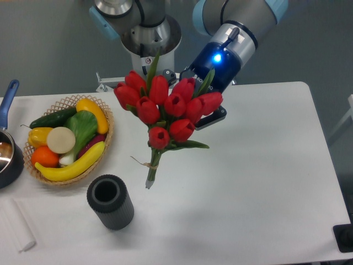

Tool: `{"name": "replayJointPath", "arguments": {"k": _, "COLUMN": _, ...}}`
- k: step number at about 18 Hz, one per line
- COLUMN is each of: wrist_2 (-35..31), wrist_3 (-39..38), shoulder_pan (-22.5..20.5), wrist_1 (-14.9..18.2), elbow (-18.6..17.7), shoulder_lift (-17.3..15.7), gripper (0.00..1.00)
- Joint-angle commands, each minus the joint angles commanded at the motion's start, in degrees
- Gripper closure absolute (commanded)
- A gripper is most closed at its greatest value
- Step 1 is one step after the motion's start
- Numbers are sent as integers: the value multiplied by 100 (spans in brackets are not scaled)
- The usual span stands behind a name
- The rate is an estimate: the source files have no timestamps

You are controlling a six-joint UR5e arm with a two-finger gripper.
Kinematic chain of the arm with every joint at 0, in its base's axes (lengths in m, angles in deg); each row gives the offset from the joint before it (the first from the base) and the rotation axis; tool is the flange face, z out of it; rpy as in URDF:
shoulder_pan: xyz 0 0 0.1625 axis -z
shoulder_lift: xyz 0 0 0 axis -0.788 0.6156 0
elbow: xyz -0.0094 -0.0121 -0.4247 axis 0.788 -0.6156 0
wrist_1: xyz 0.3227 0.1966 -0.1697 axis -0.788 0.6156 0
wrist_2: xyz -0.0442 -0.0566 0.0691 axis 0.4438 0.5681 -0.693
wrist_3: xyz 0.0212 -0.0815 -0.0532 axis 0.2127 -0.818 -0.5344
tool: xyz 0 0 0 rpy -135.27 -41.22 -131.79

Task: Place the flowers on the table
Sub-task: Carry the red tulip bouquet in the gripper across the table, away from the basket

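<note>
The flowers (165, 107) hang above the table (265, 182), blooms uppermost, tied stems pointing down toward the table's middle, their tip well clear of the surface. The gripper (207, 113) sits behind the blooms, near the table's far edge; its fingers are hidden, so its grip cannot be determined. A dark cylindrical vase (110, 201) stands toward the near edge, beside a wicker basket (105, 152) of fruit at the left edge.

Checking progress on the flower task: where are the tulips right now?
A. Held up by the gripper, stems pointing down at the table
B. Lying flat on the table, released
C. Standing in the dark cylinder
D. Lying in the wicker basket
A: the tulips hang against the gripper, stem ends down, beside the dark cylinder and the basket.
</note>
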Motion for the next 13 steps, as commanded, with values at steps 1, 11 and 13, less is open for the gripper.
{"name": "replayJointPath", "arguments": {"k": 1, "wrist_2": 0, "wrist_3": 0, "shoulder_pan": -27, "wrist_1": 0, "elbow": 0, "shoulder_lift": 9, "gripper": 67}}
{"name": "replayJointPath", "arguments": {"k": 11, "wrist_2": -26, "wrist_3": 606, "shoulder_pan": -378, "wrist_1": 0, "elbow": 0, "shoulder_lift": 79, "gripper": 67}}
{"name": "replayJointPath", "arguments": {"k": 13, "wrist_2": -70, "wrist_3": 676, "shoulder_pan": -413, "wrist_1": 9, "elbow": 9, "shoulder_lift": 97, "gripper": 67}}
